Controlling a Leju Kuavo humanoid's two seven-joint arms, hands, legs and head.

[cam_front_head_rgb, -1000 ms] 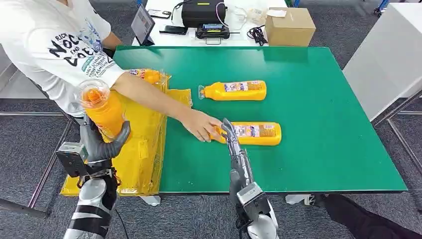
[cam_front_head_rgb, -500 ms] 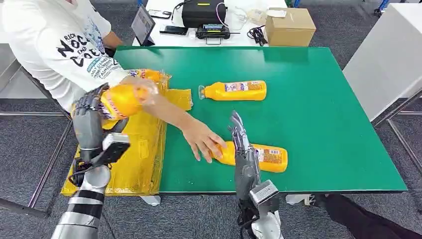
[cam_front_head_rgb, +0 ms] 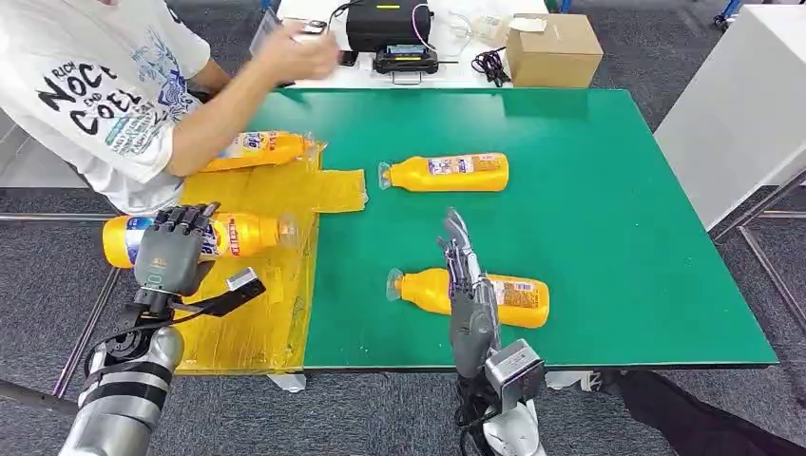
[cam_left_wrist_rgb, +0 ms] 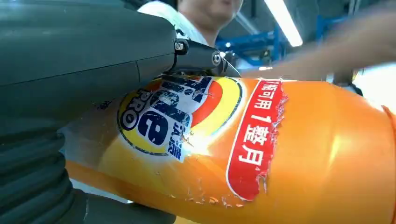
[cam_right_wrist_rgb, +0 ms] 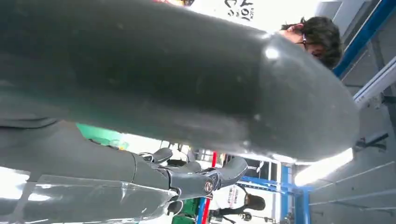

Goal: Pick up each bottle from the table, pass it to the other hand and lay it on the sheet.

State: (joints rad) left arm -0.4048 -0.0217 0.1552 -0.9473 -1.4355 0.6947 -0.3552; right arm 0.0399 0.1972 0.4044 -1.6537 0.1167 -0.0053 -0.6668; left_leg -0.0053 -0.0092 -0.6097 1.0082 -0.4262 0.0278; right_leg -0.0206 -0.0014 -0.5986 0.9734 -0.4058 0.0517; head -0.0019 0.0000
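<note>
My left hand (cam_front_head_rgb: 169, 253) grips an orange bottle (cam_front_head_rgb: 236, 234) and holds it level over the yellow sheet (cam_front_head_rgb: 257, 313), cap end toward the table. The left wrist view shows that bottle's (cam_left_wrist_rgb: 280, 154) torn label close up, under my left hand (cam_left_wrist_rgb: 70, 74). A second bottle (cam_front_head_rgb: 255, 149) lies on the sheet's far end. On the green table (cam_front_head_rgb: 589, 190) a near bottle (cam_front_head_rgb: 513, 299) lies on its side, and my right hand (cam_front_head_rgb: 466, 275) stands over it with fingers straight, holding nothing. Another bottle (cam_front_head_rgb: 445, 173) lies farther back on the table.
A person in a white shirt (cam_front_head_rgb: 86, 95) stands at the far left, one arm reaching to the white table behind. A cardboard box (cam_front_head_rgb: 553, 49), a black case (cam_front_head_rgb: 385, 24) and cables sit there. A white cabinet (cam_front_head_rgb: 741, 114) flanks the right.
My left hand has turned its bottle from upright to level and lowered it over the sheet. The person slid the near bottle closer to the front edge, then drew the arm away to the back.
</note>
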